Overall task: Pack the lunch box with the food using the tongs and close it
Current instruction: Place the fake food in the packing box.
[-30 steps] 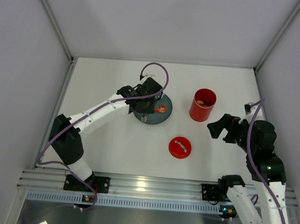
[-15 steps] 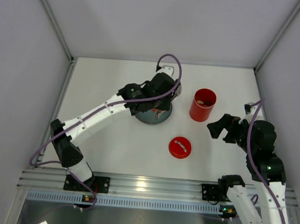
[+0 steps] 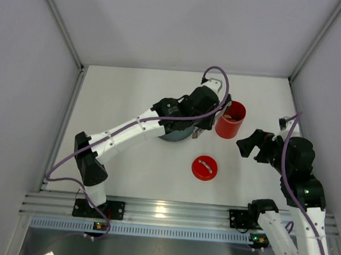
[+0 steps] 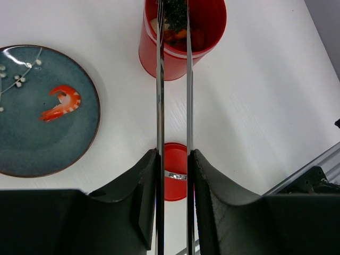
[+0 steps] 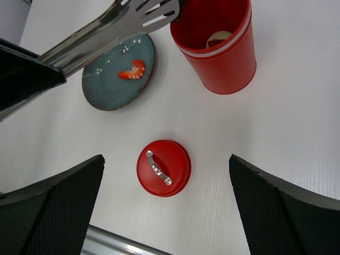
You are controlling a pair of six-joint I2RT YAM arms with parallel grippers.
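Blue-grey plate [image 4: 32,149], left of the left gripper [image 4: 173,164], is being occupied by one shrimp [image 4: 61,102]. Tongs [image 4: 159,95] are being squeezed between that gripper's closed fingers, so a dark green piece [image 4: 175,9] is being pinched over the red lunch box [image 4: 159,58] ahead, where orange chunks [image 4: 180,36] and a beige disc [image 5: 218,38] are being collected. Beneath the gripper, the lid [image 5: 162,167] is being left off; the right gripper [image 3: 254,147] is being held wide open and empty, probably in readiness for closing.
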